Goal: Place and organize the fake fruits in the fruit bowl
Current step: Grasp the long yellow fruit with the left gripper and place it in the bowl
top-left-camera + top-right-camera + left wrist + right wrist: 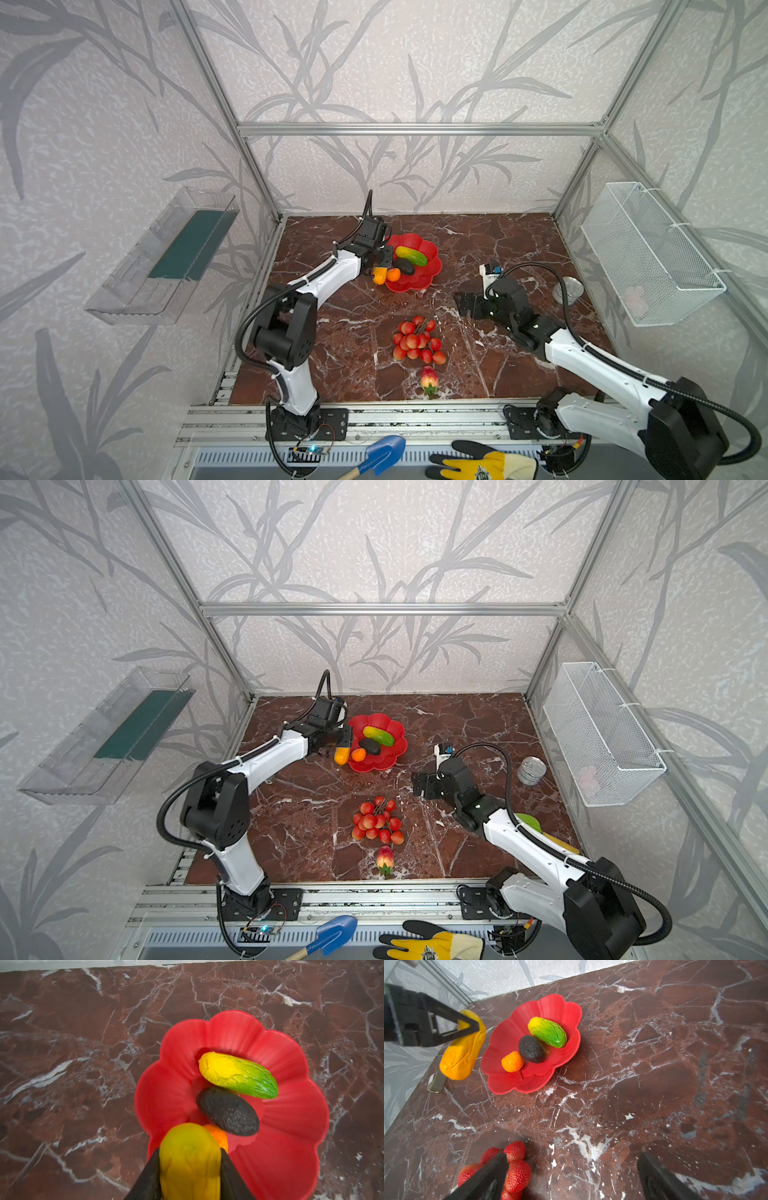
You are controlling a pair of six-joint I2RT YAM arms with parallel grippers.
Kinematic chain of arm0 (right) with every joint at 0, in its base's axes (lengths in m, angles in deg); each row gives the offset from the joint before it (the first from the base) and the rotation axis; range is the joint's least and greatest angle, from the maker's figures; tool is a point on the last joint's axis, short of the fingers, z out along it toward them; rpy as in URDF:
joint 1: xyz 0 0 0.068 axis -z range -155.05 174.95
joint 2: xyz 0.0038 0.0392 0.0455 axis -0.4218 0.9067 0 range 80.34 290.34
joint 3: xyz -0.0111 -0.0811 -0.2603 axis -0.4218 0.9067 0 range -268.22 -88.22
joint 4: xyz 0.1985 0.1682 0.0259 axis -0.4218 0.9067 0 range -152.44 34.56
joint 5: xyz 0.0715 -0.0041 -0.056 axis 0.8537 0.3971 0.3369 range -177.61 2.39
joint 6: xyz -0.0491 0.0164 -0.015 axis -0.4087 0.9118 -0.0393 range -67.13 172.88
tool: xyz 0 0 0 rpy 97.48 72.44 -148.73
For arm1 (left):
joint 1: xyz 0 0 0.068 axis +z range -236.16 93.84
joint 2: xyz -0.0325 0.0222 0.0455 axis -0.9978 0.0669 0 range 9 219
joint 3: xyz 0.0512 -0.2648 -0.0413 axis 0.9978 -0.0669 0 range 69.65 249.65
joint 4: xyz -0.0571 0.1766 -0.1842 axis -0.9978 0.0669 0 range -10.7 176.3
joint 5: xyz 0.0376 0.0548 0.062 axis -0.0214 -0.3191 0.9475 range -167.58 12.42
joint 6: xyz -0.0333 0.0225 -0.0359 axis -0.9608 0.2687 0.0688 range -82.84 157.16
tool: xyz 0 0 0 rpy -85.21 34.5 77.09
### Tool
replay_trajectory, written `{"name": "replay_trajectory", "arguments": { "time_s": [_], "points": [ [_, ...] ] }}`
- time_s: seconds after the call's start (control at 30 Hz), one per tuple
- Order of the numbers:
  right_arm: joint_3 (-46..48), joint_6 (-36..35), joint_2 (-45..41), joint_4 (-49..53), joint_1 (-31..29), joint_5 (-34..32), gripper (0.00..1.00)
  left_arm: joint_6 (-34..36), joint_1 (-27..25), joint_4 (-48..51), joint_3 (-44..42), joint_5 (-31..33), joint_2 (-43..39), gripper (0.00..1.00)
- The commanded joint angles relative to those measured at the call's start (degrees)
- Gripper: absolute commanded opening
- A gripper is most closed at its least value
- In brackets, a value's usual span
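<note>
A red flower-shaped bowl (pixel 415 285) is set toward the back of a brown marble tabletop (pixel 498 249). Three fake fruits are contained in it. A green-yellow oblong (pixel 411 255) is laid farthest back, and a dark oval (pixel 404 266) is pressed against its near side. An orange ball (pixel 393 274) is placed by the near left rim, against the oval.

A yellow-orange oblong (pixel 379 275) is clamped between the jaws of the left gripper (pixel 190 1151). It is hung end-down at the bowl's left rim, beside the ball. Whether it touches the rim cannot be told.

Nearer the front, well apart from the bowl, a bunch of red berries (pixel 417 343) is spread on the tabletop. A strawberry (pixel 429 379) is laid just in front of it.

The right gripper (pixel 573 1156) is held above the tabletop to the right of the berries. Its jaws are spread wide, with nothing between them. A metal can (pixel 568 289) is stood near the right edge.
</note>
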Motion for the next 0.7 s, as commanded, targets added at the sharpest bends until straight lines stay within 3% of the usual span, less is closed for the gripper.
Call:
{"name": "replay_trajectory", "arguments": {
  "time_s": [0.0, 0.3, 0.37, 0.47, 0.67],
  "points": [
    [1.5, 0.0, -3.1, 4.0, -0.2, -1.4, 0.98, 3.6, -0.1, 8.2, 9.0, 3.0, 6.3, 0.28],
    [3.2, -0.5, -4.8, 6.1, -0.2, -2.3, 0.98, 2.4, 0.0, 14.0, 20.7, 7.0, 18.2, 0.34],
    [3.4, -0.5, -4.8, 6.1, -0.1, -2.2, 0.98, 2.2, -0.1, 15.2, 22.1, 6.8, 19.1, 0.39],
    [3.1, -0.7, -4.9, 6.8, -0.1, -1.9, 0.98, 1.9, -0.2, 14.1, 21.5, 6.0, 17.0, 0.48],
    [2.1, -1.8, -5.5, 9.9, -0.8, 1.8, 0.96, 3.2, -0.2, 5.6, 15.5, 1.2, 7.0, 0.56]
  ]
}}
